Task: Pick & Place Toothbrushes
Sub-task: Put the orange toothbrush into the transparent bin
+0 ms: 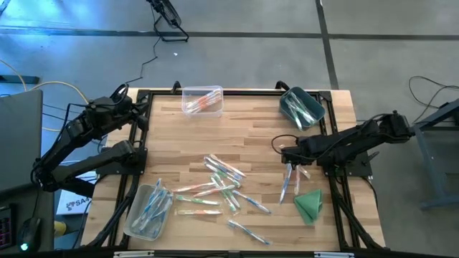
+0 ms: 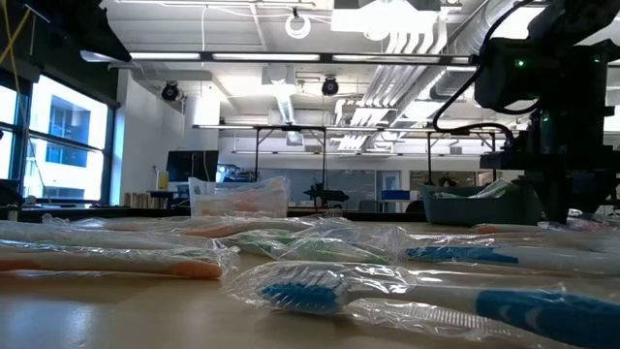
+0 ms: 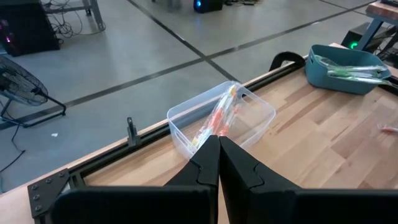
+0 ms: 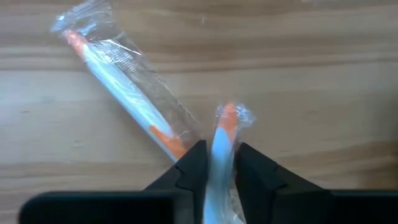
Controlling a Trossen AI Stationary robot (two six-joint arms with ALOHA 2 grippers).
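Several wrapped toothbrushes (image 1: 222, 183) lie scattered on the middle of the wooden table (image 1: 244, 136). My right gripper (image 1: 290, 166) points down at the table's right side, shut on a whitish toothbrush with an orange end (image 4: 227, 118). Another orange-ended toothbrush (image 4: 124, 87) lies slantwise just beside it. My left gripper (image 3: 219, 146) is shut, holds nothing, and hovers at the far left corner beside a clear bin (image 3: 217, 118) with orange toothbrushes in it. My right gripper pinches the wrapped toothbrush between its two fingers, a little back from the orange end (image 4: 221, 146). The fingers come from above, pointing down, and lie across the stick. The toothbrush lies flat on the table, its orange end sticking out past the fingertips.
A teal bin (image 1: 301, 107) with green toothbrushes stands at the far right. A clear bin (image 1: 149, 209) with blue ones sits at the near left. A folded green cloth (image 1: 308, 204) lies near the right gripper. Blue toothbrushes (image 2: 407, 296) fill the low view's foreground.
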